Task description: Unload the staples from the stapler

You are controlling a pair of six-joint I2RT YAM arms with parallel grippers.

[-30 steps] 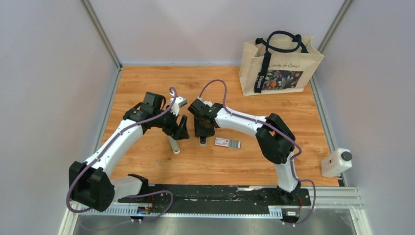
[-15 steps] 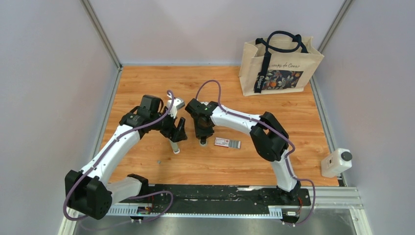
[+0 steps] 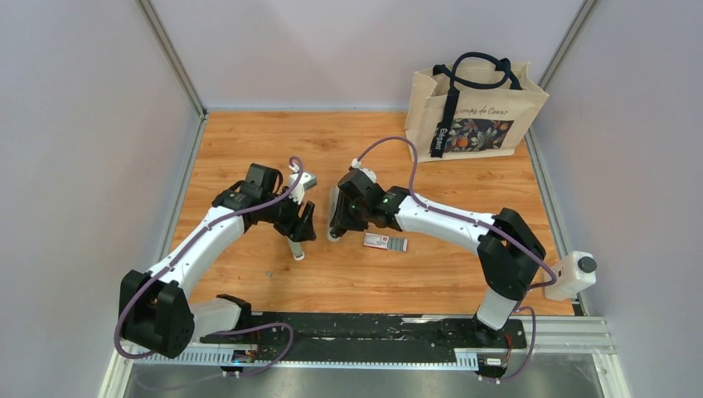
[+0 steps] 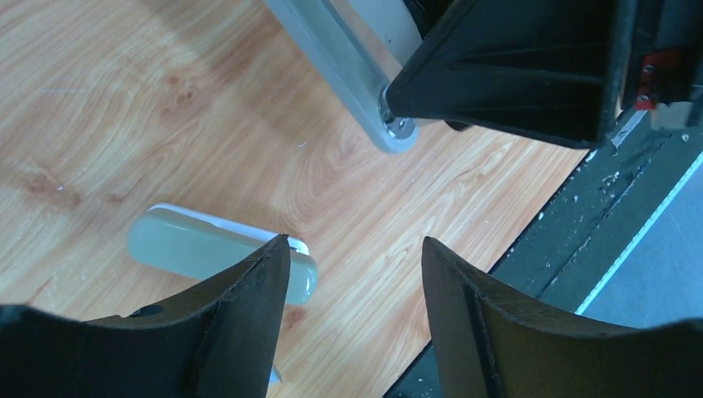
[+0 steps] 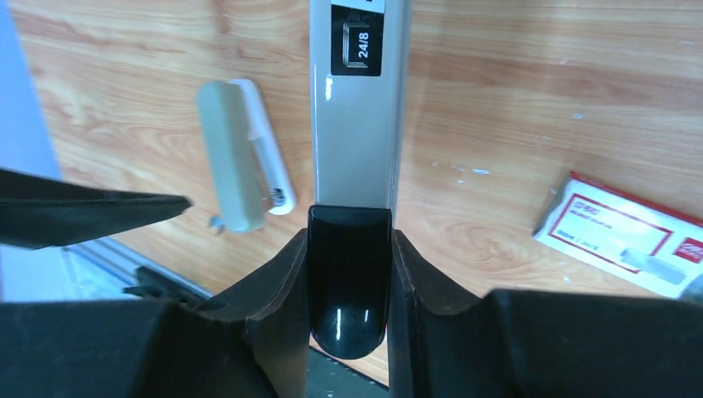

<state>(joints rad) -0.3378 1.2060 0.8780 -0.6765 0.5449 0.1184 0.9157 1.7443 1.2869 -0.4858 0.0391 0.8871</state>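
Observation:
My right gripper is shut on the stapler, a grey bar marked "24/8" with a glossy black end that sits between the jaws. In the top view the right gripper holds the stapler low over the middle of the table. My left gripper is open and empty, just left of it in the top view. A small pale grey-and-white capsule-shaped piece lies on the wood under the left fingers. It also shows in the right wrist view and the top view.
A flat red-and-white box lies just right of the right gripper, also in the right wrist view. A tote bag stands at the back right. A white bottle sits at the right edge. A tiny dark speck lies front left.
The right arm's elbow has swung out to the right and its wrist has turned, with the stapler still in the jaws. The left gripper stayed over the pale piece, shifting only slightly.

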